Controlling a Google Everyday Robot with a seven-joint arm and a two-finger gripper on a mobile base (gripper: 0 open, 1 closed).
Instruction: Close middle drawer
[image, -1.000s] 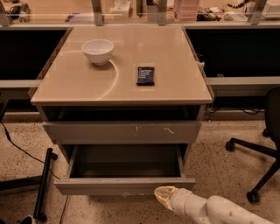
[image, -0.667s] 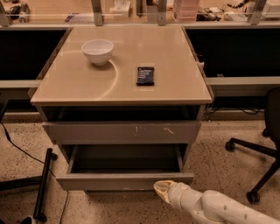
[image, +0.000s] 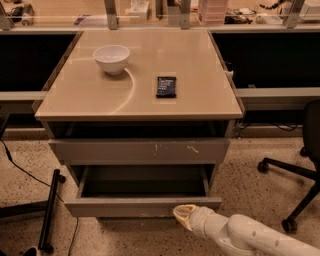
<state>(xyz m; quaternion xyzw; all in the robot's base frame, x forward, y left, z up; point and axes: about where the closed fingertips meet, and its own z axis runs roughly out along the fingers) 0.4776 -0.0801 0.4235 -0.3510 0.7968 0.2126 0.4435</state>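
Camera view: middle drawer is pulled well out of the cabinet, its shallow grey box open and showing nothing inside. It sits below the top drawer, whose front carries pale scratch marks and is pulled partly out.

Gripper is low, at the right part of the middle drawer's front, touching it or just beside its lower edge; contact not certain. Released or clenched: clenched. The arm comes in from the lower right.

Key relation: the drawer front lies directly beyond the gripper tip, toward the cabinet. The front's long axis runs left to right; travel is straight back, across that axis. Judgement: a push straight in from here is needed. Because the contact is right of centre, the drawer may skew or bind on its slides.

On the tabletop: white bowl and a dark flat packet, well apart from the gripper.

Writing: pale print on the packet, not readable. No labels on the drawer fronts.
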